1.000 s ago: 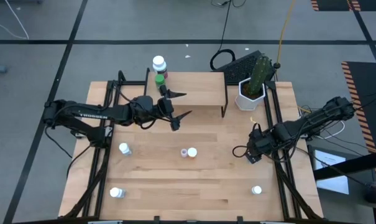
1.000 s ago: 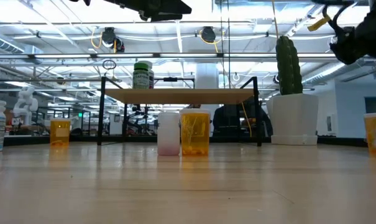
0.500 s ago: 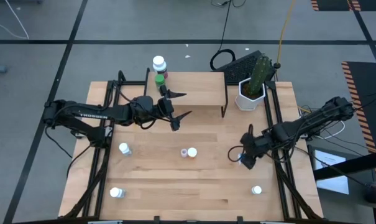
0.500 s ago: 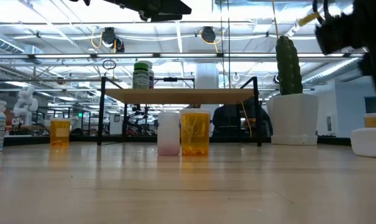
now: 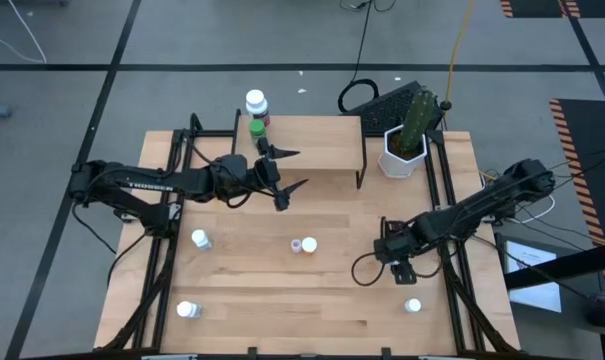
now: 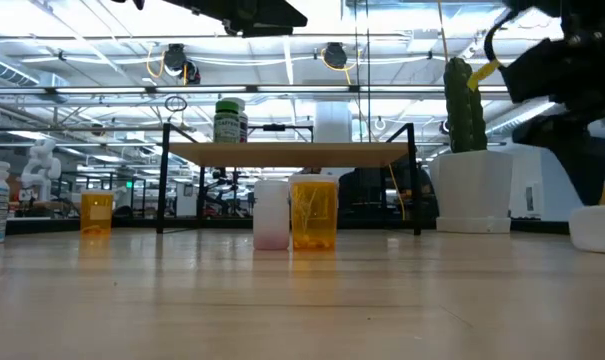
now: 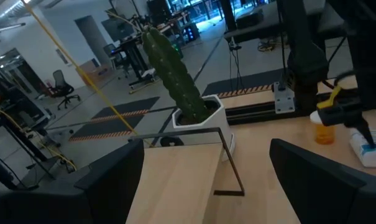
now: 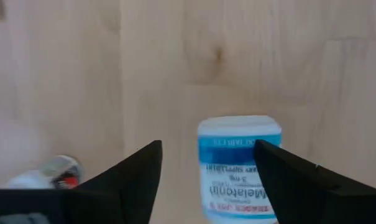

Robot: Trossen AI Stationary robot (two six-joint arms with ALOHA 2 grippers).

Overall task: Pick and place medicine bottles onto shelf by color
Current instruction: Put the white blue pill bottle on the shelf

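My right gripper is open, low over the table's right half. Its fingers stand on either side of a white bottle with a blue label, which lies on its side on the table; the bottle also shows in the low view. I see no touch. My left gripper is open and empty, raised over the near edge of the shelf. A green bottle and a white-capped bottle stand at the shelf's far left. Two small bottles, one white and one orange, stand mid-table.
More bottles stand at the left, near left and near right. A white hexagonal pot with a cactus stands right of the shelf. Bare wood lies between the middle bottles and the near edge.
My right gripper has moved toward the table's left and near edges and has come down over the lying white bottle. My left arm has kept still.
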